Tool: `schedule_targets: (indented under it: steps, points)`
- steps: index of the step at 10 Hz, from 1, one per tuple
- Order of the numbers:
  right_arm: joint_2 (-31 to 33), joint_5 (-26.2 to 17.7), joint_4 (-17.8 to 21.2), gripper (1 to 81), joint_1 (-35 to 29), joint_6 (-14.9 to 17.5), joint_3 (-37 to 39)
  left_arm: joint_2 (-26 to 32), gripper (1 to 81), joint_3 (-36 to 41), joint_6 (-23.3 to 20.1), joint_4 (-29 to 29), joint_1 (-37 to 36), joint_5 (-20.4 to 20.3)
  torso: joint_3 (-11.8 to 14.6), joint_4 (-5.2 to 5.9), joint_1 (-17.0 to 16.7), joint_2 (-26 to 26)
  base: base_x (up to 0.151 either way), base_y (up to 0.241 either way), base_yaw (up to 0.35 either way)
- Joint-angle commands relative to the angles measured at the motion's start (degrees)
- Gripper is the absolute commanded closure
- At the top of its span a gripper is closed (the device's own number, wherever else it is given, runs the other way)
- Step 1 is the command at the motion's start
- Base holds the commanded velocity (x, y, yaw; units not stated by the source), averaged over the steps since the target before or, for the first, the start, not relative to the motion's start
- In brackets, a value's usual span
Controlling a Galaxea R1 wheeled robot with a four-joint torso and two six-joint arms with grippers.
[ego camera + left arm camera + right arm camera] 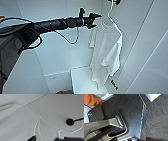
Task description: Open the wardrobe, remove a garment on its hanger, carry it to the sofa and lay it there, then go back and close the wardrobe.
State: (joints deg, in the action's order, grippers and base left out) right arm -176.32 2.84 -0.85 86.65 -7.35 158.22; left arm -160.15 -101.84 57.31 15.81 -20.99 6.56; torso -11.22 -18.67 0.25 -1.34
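The wardrobe (57, 50) stands open in front of me, white inside. The garment (106, 50), a limp white T-shirt, hangs on the thin hanger (110, 15), whose hook goes over the dark rail (115, 2) at the top. My left gripper (96, 20) reaches in at shoulder height, open, its jaws just beside the hanger's neck and the shirt collar. In the left wrist view the collar (35, 125), the hanger wire (50, 125), the hook loop (75, 125) and the rail's round end (70, 121) lie just ahead of the fingertips (32, 138).
A white shelf (81, 78) sits below the shirt. The open right door (140, 50) with its small handle (113, 85) stands close on the right. Orange cloth (91, 99) lies beside my dark base (127, 110), over grey carpet (156, 119).
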Motion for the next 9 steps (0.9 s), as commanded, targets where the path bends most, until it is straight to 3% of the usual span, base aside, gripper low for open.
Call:
schedule_targets:
  steps: [1,3,4,7,9]
  points:
    - [0.25,-3.72,0.68,1.0,-1.43,-0.03,-0.21,-0.79,1.0,-0.47,0.52,0.45,-11.57,-0.32,0.0,0.15,0.0,0.0,0.0,0.0,0.0]
    - [0.25,-3.81,0.68,1.0,-1.34,-0.03,-0.12,-1.67,1.0,-1.86,1.14,0.27,-11.65,-0.66,0.0,-2.45,0.0,0.0,0.0,0.0,0.0]
    - [0.25,-3.72,0.68,1.0,-1.26,-0.03,-0.21,-2.29,1.0,-3.1,1.23,0.27,-11.65,-0.93,0.0,-2.82,0.0,0.0,0.0,0.0,0.0]
    - [-0.11,-3.81,0.68,1.0,-1.0,-0.03,0.06,-5.98,1.0,-7.15,1.4,0.36,-11.66,-6.29,0.0,-2.78,0.0,0.0,0.0,0.0,0.0]
    - [-0.19,-3.72,0.68,1.0,-0.64,-0.03,0.15,-9.4,1.0,-10.49,1.4,0.27,-11.65,-6.03,0.0,-2.78,0.02,0.0,0.0,0.0,0.0]
